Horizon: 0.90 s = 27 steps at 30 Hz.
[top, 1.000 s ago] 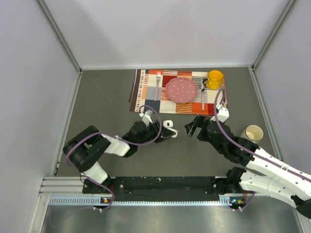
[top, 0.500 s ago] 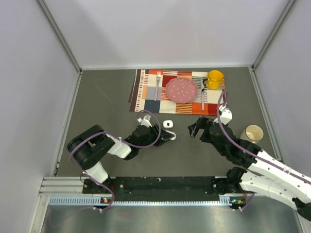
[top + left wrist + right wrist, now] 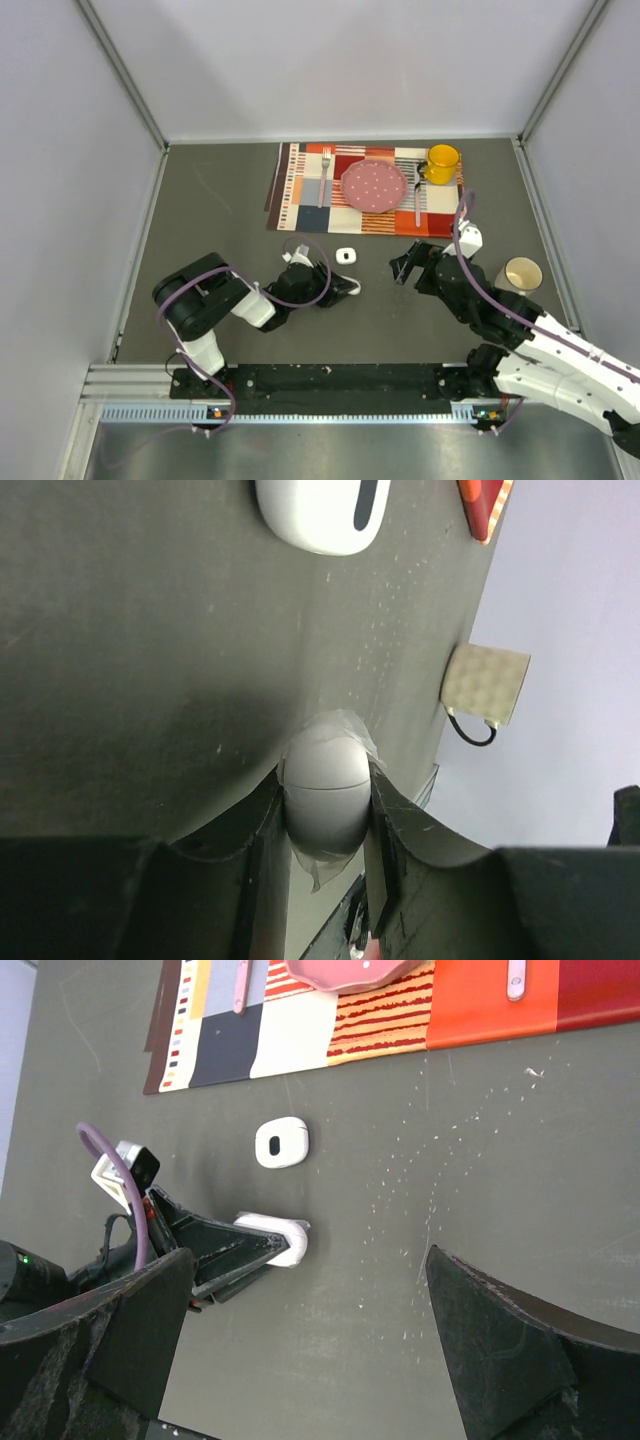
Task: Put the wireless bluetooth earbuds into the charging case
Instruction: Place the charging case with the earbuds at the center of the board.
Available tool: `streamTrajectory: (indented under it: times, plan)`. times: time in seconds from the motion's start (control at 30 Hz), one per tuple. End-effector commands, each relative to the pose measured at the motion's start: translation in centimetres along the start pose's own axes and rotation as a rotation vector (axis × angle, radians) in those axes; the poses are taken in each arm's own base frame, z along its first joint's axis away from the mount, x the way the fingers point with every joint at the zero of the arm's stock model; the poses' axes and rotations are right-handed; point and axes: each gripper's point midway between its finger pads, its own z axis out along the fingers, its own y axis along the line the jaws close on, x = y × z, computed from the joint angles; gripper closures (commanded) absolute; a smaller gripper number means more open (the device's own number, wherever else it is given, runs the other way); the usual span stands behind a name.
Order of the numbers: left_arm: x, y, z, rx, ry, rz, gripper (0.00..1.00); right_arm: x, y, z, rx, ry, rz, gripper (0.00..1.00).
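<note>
One white case [image 3: 272, 1239] (pinched), left end effector [image 3: 345, 287] now nearer its base.

1. White case [image 3: 322, 512]: cut off by the top edge, left wrist view.
2. White rounded object [image 3: 322, 768]: lower half hidden between the left gripper [image 3: 326, 805] fingers; type indeterminate.
3. Pink plate [image 3: 350, 970] and fork [image 3: 241, 985]: cut off by the top edge, right wrist view.
</note>
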Motion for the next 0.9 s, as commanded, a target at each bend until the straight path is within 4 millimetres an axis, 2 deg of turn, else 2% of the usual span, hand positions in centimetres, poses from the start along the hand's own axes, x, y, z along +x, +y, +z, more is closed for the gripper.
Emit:
streamTrajectory:
  times: [0.0,0.27,0.3,0.4,0.5,0.63,0.67,0.7,0.83,0.87]
  plan:
    - [-0.5,-0.4,0.1,0.003,-0.043,-0.017,0.84,-1.1,-0.9,-0.5,0.018,-0.054,0.021,0.01]
    - [-0.4,0.1,0.3,-0.060,-0.035,0.009,0.83,-1.5,-1.3,-0.8,0.028,-0.069,-0.002,0.01]
    - [-0.3,1.2,0.1,-0.106,-0.033,0.017,0.82,-1.6,-1.1,-0.9,0.021,-0.067,0.000,0.01]
    - [-0.4,2.1,-0.5,-0.160,-0.036,0.026,0.80,-1.6,-1.2,-1.1,0.019,-0.066,0.003,0.01]
    - [-0.4,2.4,-0.7,-0.176,-0.033,0.046,0.68,-1.6,-1.4,-1.2,0.021,-0.070,0.012,0.01]
    - [-0.3,2.6,-0.7,-0.202,-0.020,0.070,0.65,-1.4,-1.4,-1.2,0.020,-0.063,0.011,0.01]
    - [-0.3,2.4,-0.7,-0.200,-0.019,0.073,0.60,-1.3,-1.4,-1.2,0.020,-0.061,0.008,0.01]
    - [-0.3,2.6,-0.7,-0.204,-0.019,0.075,0.51,-1.3,-1.4,-1.2,0.019,-0.060,0.010,0.01]
    - [-0.3,3.0,-1.2,-0.221,-0.020,0.084,0.50,-1.3,-1.6,-1.3,0.019,-0.060,0.008,0.01]
    - [-0.2,3.6,-1.4,-0.250,-0.015,0.082,0.49,-1.2,-1.6,-1.3,0.020,-0.059,0.009,0.01]
